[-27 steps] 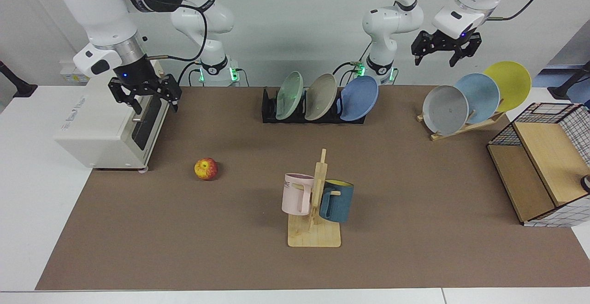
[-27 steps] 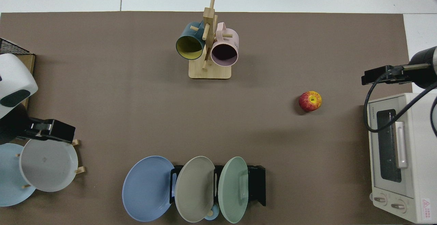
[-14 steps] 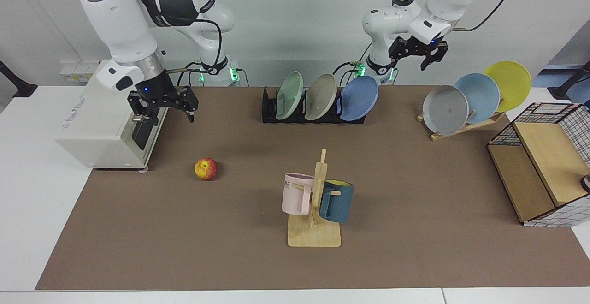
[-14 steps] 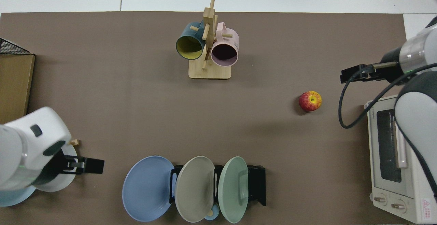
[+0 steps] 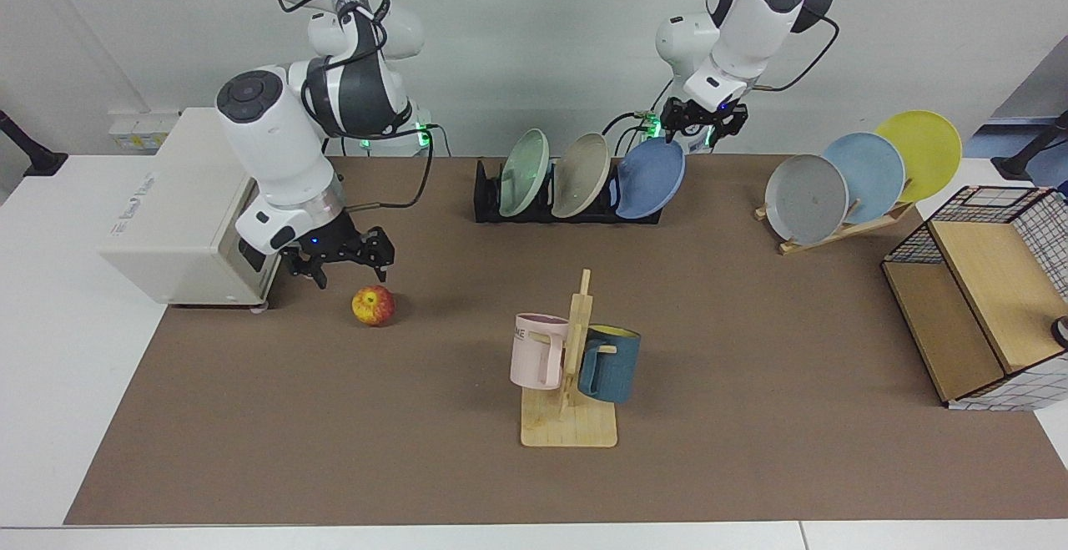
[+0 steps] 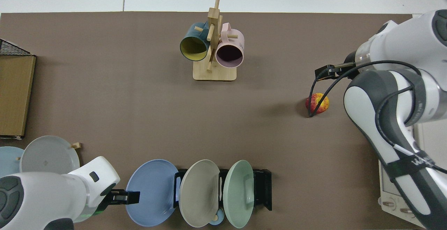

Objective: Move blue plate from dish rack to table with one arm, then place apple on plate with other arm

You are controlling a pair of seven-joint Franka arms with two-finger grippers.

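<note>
At upper centre, blue plate (image 5: 650, 177) sits unmoved in dish rack (image 5: 492, 204), left gripper (image 5: 703, 122) spread above it; right gripper (image 5: 340, 256) spread beside apple (image 5: 373, 305), nothing placed yet

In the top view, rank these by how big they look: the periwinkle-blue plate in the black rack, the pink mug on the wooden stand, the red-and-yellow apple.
1. Round periwinkle-blue plate: clearly the largest.
2. Pink mug, hanging on the wooden mug stand: it sits higher, nearer the camera, so it may look somewhat enlarged.
3. Small red-and-yellow apple: the smallest, partly crossed by a cable.
</note>
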